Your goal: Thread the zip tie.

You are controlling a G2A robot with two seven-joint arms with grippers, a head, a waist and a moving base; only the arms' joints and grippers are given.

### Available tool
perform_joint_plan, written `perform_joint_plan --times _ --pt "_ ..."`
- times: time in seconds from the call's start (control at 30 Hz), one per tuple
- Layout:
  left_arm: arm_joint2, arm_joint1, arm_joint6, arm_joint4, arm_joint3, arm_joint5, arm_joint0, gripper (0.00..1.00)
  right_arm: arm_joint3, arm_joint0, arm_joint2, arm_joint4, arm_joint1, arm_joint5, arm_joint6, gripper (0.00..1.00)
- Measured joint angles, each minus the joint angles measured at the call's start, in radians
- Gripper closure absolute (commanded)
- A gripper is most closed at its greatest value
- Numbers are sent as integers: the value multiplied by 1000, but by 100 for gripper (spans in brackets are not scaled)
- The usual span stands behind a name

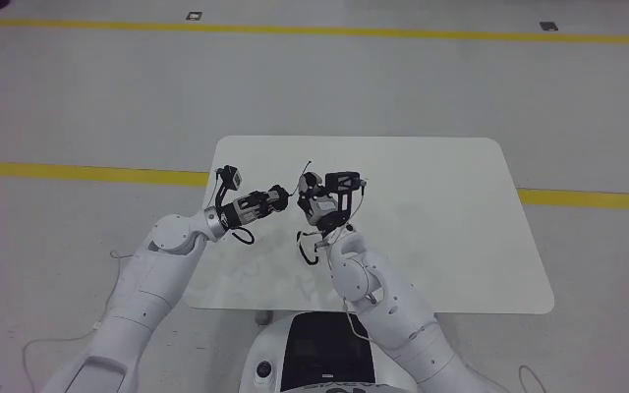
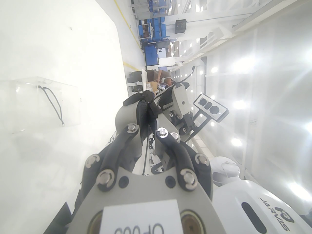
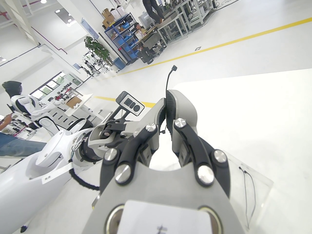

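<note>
Pinching zip tie (image 3: 167, 81) in closed right claw (image 3: 166, 103), head protruding.

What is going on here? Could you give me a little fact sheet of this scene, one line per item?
setting: white table, both arms held over it
right jaws: shut on a black zip tie, whose head end pokes up past the tips
left jaws: shut, close beside the right jaws; what they pinch is unclear
spare tie: black, lying in a clear box on the table
threaded yet: cannot tell from these views
</note>
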State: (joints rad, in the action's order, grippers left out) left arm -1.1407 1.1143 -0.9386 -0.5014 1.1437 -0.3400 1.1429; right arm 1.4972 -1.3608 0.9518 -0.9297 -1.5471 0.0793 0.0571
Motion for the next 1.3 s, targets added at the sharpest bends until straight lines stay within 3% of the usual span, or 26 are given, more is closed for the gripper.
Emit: perform_joint_plan --times 1.3 --pt "0 0 0 0 0 0 0 100 -8 1 0 3 -3 -34 -24 100"
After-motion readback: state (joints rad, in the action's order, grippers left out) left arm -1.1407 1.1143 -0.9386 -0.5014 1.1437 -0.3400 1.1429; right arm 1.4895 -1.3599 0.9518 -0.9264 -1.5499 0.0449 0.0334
